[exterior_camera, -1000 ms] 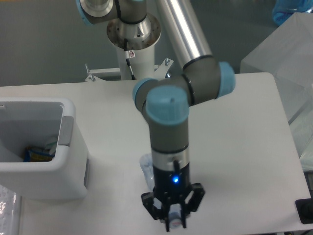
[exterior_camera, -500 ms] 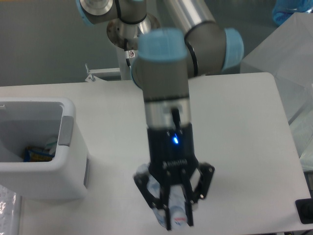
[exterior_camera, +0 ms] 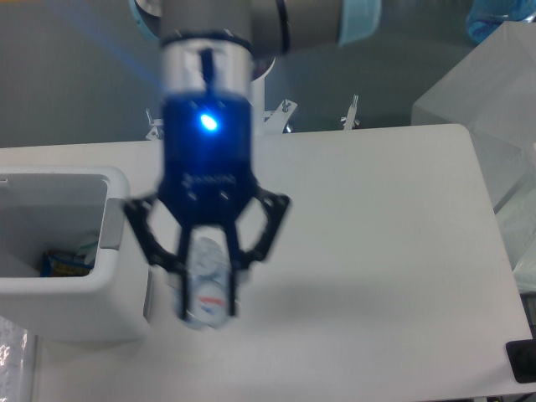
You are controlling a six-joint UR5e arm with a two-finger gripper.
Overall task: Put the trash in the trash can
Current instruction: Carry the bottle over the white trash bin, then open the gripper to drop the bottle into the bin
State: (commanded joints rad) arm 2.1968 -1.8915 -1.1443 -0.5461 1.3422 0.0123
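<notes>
The claw (exterior_camera: 207,289) is up off the table (exterior_camera: 377,251) and its two dark fingers (exterior_camera: 235,280) are clamped on the bottle (exterior_camera: 205,280), one on each side of it. The bottle hangs between them with its long axis running close to vertical in the picture, one end tucked up into the claw's body and the other end poking out below the fingertips, leaning slightly toward the camera. Which end carries the cap is hard to tell: the lower end is a rounded blur. The bottle is clear with a bluish tint, pale, with a small red mark on the part between the fingers. The whole claw and bottle are smeared by motion blur, so fine detail is lost.

A bright blue light (exterior_camera: 207,123) glows on the wrist above the claw. The arm is cut off at the top edge of the frame.

Just left of the claw sits the white trash can (exterior_camera: 109,285), its near wall beside the left finger and a grey panel (exterior_camera: 113,222) on the rim facing the claw. The bin runs out of frame to the left. Inside it, down low, something blue and yellow (exterior_camera: 67,262) shows, too small to name. No wrapper can be made out on the table.
</notes>
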